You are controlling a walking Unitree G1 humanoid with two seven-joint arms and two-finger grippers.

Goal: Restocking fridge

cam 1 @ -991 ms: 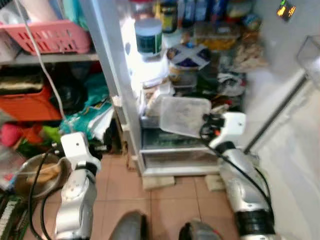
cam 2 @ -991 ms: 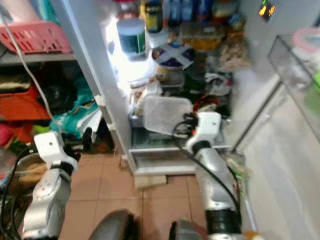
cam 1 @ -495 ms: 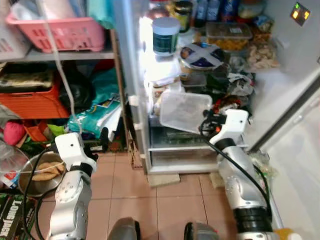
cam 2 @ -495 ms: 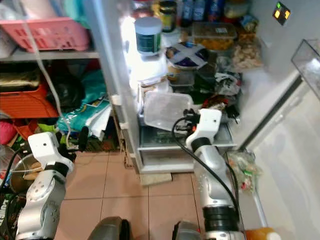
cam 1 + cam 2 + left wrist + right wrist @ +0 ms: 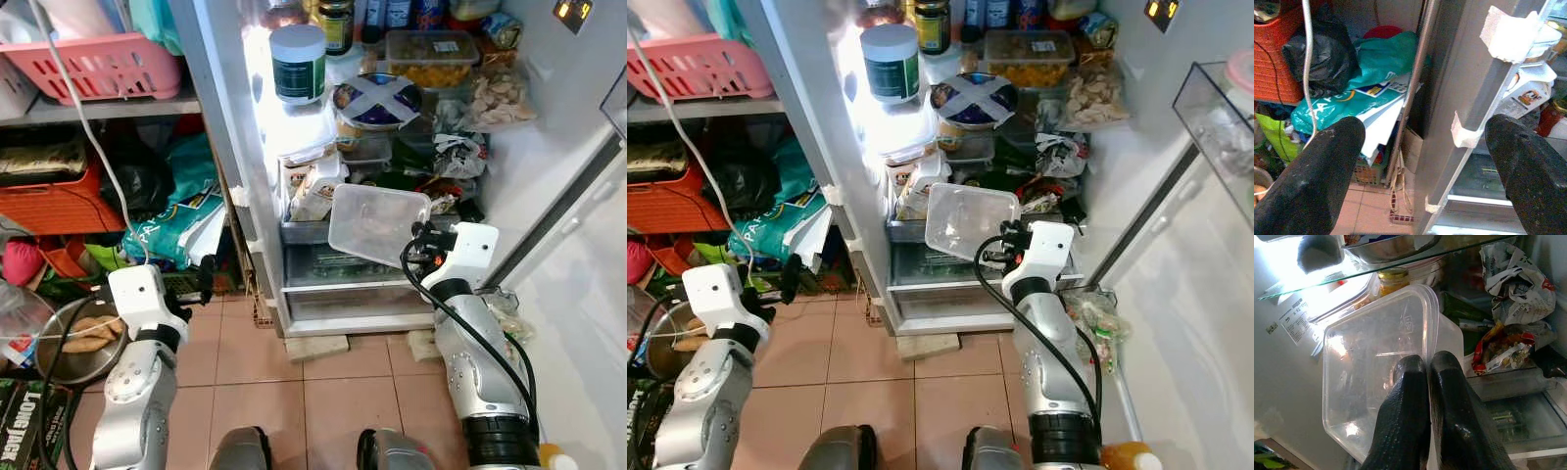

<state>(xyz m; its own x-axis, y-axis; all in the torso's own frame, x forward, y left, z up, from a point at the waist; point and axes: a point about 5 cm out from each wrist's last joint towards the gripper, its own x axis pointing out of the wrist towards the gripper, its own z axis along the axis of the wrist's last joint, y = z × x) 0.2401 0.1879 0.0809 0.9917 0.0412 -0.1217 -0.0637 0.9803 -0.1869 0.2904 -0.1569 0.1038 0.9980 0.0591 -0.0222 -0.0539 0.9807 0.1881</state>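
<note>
Clamped together on the rim of a clear plastic container [image 5: 1376,377], the 2 black fingers [image 5: 1410,416] of my right gripper [image 5: 423,247] hold it tilted in front of the open fridge [image 5: 549,147], just above the glass-fronted drawer [image 5: 343,279]. Beyond my fingertips sit a yellow-lidded jar [image 5: 1393,279] and a crumpled snack bag [image 5: 1498,350] on the crowded shelf. My left gripper [image 5: 1415,152] hangs low outside the fridge with its 2 fingers [image 5: 1317,171] spread wide apart, holding nothing; past them lie a teal bag [image 5: 1352,103] and the fridge's side wall [image 5: 1474,98].
</note>
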